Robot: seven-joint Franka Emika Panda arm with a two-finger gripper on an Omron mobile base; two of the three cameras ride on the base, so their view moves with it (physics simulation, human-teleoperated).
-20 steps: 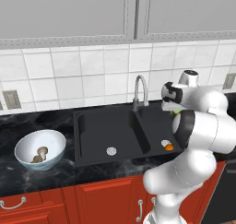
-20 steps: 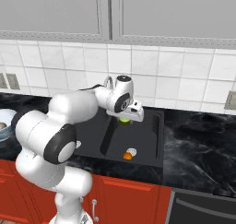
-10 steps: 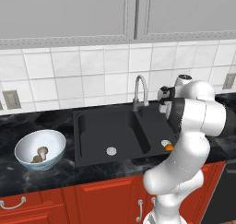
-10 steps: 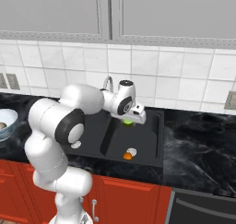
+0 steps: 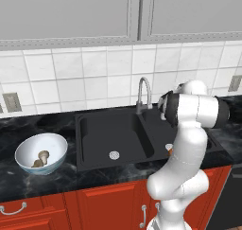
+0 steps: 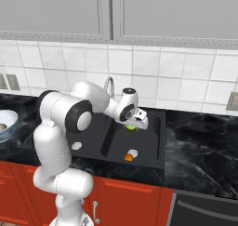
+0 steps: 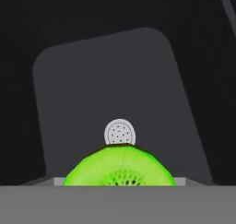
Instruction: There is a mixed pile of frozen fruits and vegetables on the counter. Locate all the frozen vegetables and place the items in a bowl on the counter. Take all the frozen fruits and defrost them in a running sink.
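My gripper (image 6: 134, 124) hangs over the right basin of the black sink (image 6: 148, 143), shut on the lime green frozen fruit (image 6: 131, 127). In the hand view that green fruit (image 7: 120, 168) fills the bottom middle, with the basin's silver drain (image 7: 120, 132) just beyond it. The orange frozen fruit (image 6: 128, 157) lies on the basin floor beside the drain (image 6: 133, 152). The bowl (image 5: 53, 146) stands on the black counter (image 5: 28, 179) left of the sink and holds the two tan frozen vegetables (image 5: 40, 159).
The curved silver faucet (image 5: 143, 92) rises behind the sink between the two basins, close to my hand. The left basin (image 5: 106, 134) has its own drain (image 5: 114, 154). Tiled wall and grey cabinets stand behind; red cabinet fronts run below the counter.
My hand has sunk a little lower over the right basin with the green fruit still in it, and the arm's elbow has swung round. The orange fruit and bowl have stayed put.
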